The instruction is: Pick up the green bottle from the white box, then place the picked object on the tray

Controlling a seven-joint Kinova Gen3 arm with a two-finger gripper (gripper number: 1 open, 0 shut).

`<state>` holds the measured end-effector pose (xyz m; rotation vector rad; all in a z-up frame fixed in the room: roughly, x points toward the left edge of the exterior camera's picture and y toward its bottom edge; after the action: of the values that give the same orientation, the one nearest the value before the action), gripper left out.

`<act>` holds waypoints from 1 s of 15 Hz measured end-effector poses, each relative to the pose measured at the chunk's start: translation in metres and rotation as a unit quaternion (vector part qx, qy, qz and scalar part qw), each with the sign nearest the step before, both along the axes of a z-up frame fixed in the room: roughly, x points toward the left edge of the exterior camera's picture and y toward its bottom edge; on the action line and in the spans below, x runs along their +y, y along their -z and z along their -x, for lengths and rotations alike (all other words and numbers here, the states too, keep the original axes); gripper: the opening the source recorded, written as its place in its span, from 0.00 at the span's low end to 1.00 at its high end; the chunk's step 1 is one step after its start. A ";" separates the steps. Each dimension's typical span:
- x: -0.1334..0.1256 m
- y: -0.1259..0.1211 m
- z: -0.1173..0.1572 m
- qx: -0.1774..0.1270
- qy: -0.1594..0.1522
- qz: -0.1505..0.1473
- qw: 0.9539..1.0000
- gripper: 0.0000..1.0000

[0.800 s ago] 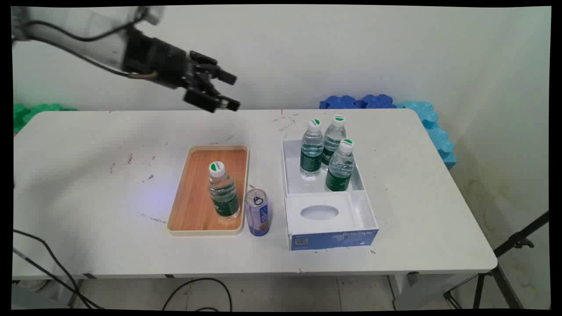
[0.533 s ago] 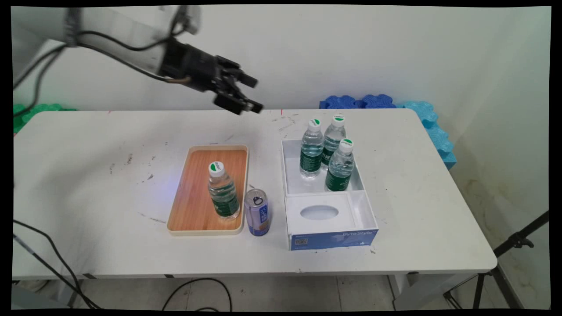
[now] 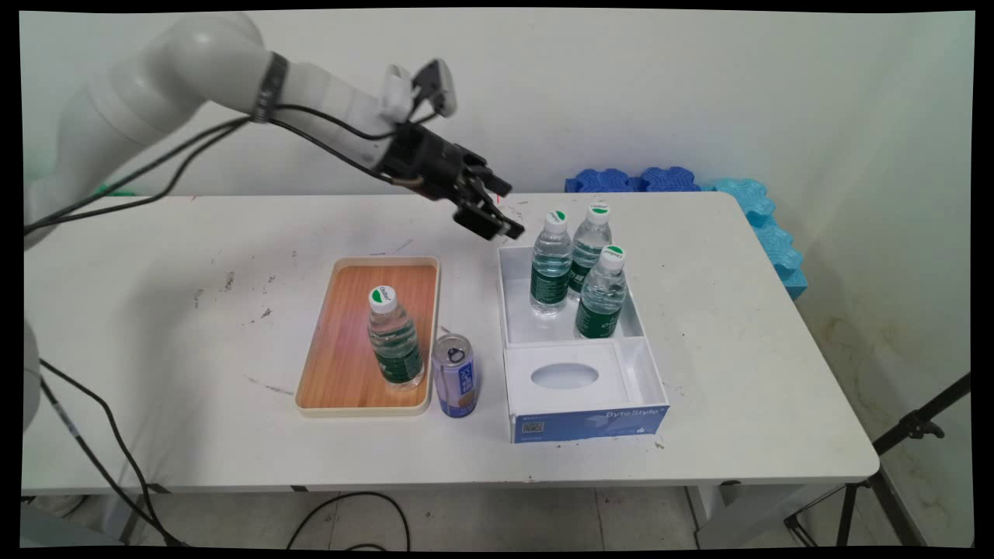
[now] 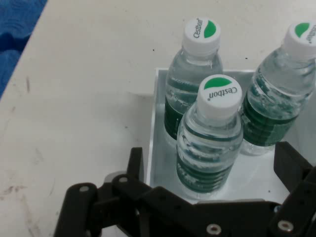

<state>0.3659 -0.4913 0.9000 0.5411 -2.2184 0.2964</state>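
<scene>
pincer (image 3: 497,210) spread wide, empty | box (image 3: 512,310): three bottles (image 3: 551,264) | tray (image 3: 342,341): one

Main view: fixed, high above the bench's (image 3: 155,310) near side, facing the wall. Hand view: close, angled down. Shared: three bottles (image 3: 552,264) (image 4: 210,138) right of centre.

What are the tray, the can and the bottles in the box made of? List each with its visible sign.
Tray: wood-look floor with grain, cream rim, possibly plastic or laminate.
Can: metal, judging by the shiny silver top with a pull tab.
Bottles: clear plastic, see-through ribbed walls, white caps, green labels.
Box: seemingly printed cardboard.
</scene>
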 end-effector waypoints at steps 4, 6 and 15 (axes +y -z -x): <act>-0.013 0.020 0.018 -0.003 0.002 -0.015 1.000 1.00; -0.019 0.028 0.026 -0.004 0.003 -0.021 1.000 1.00; -0.034 0.058 0.051 -0.007 0.010 -0.035 0.999 0.00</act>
<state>0.3152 -0.5253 0.8424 0.5559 -2.2522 0.2134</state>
